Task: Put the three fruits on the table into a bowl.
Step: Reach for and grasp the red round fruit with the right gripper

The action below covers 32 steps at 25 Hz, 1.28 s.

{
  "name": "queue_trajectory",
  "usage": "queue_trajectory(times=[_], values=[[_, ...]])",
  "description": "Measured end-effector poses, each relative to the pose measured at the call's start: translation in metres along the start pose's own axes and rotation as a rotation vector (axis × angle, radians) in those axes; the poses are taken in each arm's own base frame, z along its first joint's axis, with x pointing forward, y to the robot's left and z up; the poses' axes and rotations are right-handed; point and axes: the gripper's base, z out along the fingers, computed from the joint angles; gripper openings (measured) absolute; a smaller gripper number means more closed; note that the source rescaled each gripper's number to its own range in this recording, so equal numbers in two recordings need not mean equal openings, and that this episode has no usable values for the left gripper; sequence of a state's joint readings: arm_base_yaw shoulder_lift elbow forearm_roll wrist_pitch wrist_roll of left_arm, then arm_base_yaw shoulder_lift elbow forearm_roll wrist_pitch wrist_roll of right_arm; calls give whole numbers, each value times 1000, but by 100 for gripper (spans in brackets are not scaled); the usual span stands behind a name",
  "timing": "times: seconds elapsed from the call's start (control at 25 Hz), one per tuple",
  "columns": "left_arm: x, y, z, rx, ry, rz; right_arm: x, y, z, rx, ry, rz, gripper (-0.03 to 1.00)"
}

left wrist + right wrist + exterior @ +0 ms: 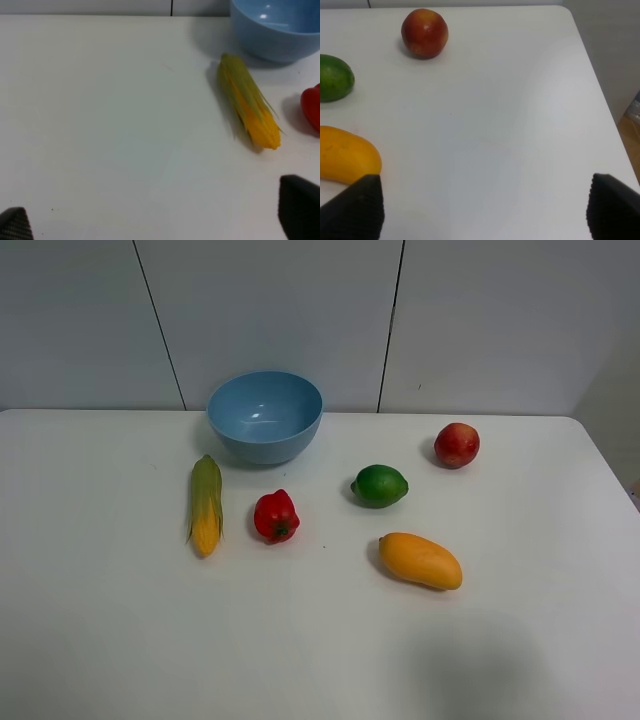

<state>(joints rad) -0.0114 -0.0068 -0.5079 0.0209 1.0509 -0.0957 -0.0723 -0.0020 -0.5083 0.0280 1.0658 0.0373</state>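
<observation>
A light blue bowl [265, 416] stands at the back of the white table [110, 640]. The red-yellow apple [457, 445] sits at the back right, the green lime [380, 485] left of it and nearer, and the orange-yellow mango [421, 560] nearer the front. Neither gripper shows in the exterior high view. My left gripper [156, 220] is open and empty over bare table, apart from the bowl [275, 30]. My right gripper [485, 207] is open and empty, with the mango [345, 155] just beside one fingertip [355, 205]; the lime [334, 77] and apple [424, 33] lie farther off.
A yellow-green corn cob [206, 505] and a small red bell pepper [276, 517] lie in front of the bowl; both show in the left wrist view, the cob [248, 102] and the pepper [312, 107]. The table's right edge [600, 100] is close to the right gripper.
</observation>
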Motion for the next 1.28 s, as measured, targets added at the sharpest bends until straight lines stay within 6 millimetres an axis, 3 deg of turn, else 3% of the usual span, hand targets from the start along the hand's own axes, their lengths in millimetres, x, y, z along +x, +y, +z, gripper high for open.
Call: queue_trajectory(times=[0.64, 0.72, 0.84, 1.0, 1.08, 1.12, 1.2, 1.24, 1.28], values=[[0, 0, 0, 0, 0, 0, -2, 0, -1, 0, 0, 3, 43], [0, 0, 0, 0, 0, 0, -14, 0, -3, 6, -2, 0, 43], [0, 0, 0, 0, 0, 0, -51, 0, 7, 26, 29, -10, 43], [0, 0, 0, 0, 0, 0, -105, 2, 51, 30, 114, -9, 43], [0, 0, 0, 0, 0, 0, -128, 2, 90, 33, 184, -7, 43], [0, 0, 0, 0, 0, 0, -128, 2, 90, 33, 184, -7, 43], [0, 0, 0, 0, 0, 0, -146, 2, 135, 35, 239, -10, 43], [0, 0, 0, 0, 0, 0, -155, 1, 177, 38, 309, -10, 43], [0, 0, 0, 0, 0, 0, -159, 1, 195, 39, 331, -10, 43]])
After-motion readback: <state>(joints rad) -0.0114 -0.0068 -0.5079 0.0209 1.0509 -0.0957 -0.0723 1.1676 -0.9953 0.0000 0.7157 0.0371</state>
